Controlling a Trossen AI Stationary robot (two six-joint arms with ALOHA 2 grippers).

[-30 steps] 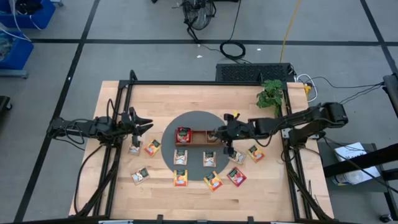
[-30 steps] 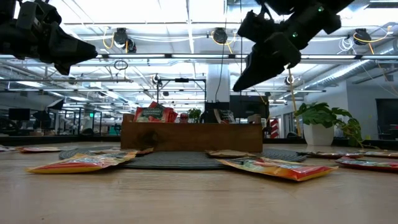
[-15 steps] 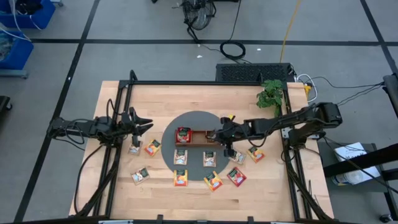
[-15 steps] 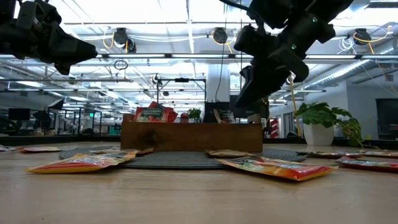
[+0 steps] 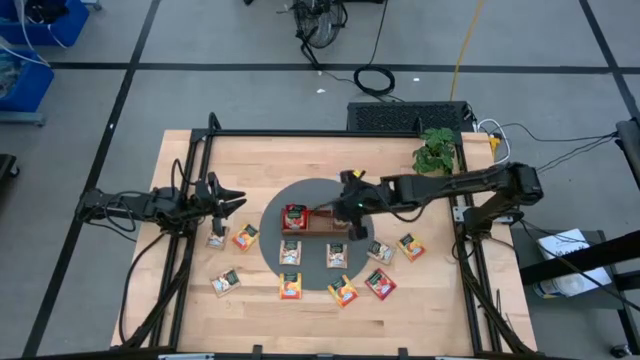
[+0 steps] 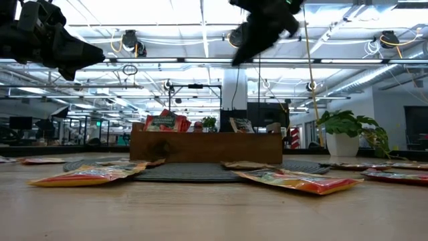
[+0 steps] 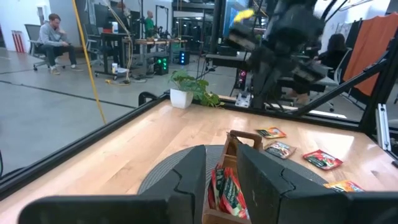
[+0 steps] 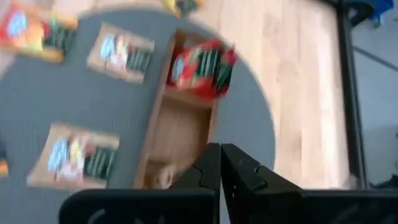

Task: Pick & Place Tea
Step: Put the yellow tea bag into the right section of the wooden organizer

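The brown wooden tray (image 5: 318,221) sits on a round grey mat (image 5: 315,195). Red tea packets (image 8: 202,67) stand in its left compartment, and a whitish one (image 6: 241,124) leans in its right compartment. Several more tea packets lie flat on the mat and table, such as a whitish one (image 5: 337,256) and an orange one (image 5: 343,292). My right gripper (image 8: 219,155) hovers high above the tray, shut, with nothing between its fingers. My left gripper (image 7: 222,168) waits level near the table's left edge, slightly open, holding nothing.
A potted green plant (image 5: 434,152) stands at the table's far right. A black frame (image 5: 300,133) runs along the table's edges. There is bare wood between the mat and the table's far edge.
My right gripper has risen from just above the tray's right compartment to well above the tray. It has shifted slightly toward the table's left and rolled a little. It has stayed shut.
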